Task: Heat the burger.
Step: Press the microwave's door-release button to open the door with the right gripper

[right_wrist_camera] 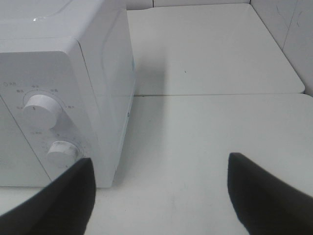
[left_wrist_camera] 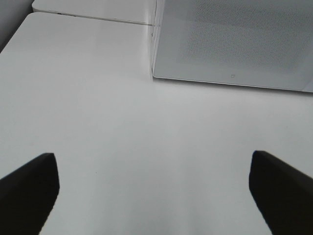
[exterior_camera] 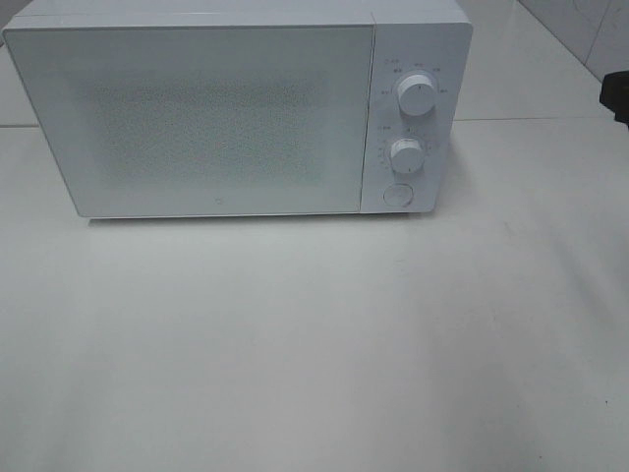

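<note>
Item: white microwave (exterior_camera: pixel 197 118) on white table (exterior_camera: pixel 314 344); door (exterior_camera: pixel 187 123) shut and frosted; burger was seen in no view, possibly behind that door, not determinable. Left gripper (left_wrist_camera: pixel 151 164): fingers spread wide, empty, aimed toward the door's left edge. Right gripper (right_wrist_camera: pixel 160 164): fingers spread, empty, both fingers well short of the lower knob (right_wrist_camera: pixel 62 149). Hazards, judged: a knob turned on an empty oven; a finger nudging the knob unintended; the round button (exterior_camera: pixel 396 194) pushed hard, sliding the cabinet.

Left end effector (left_wrist_camera: pixel 154 196), right end effector (right_wrist_camera: pixel 161 193): jaws wide apart.
</note>
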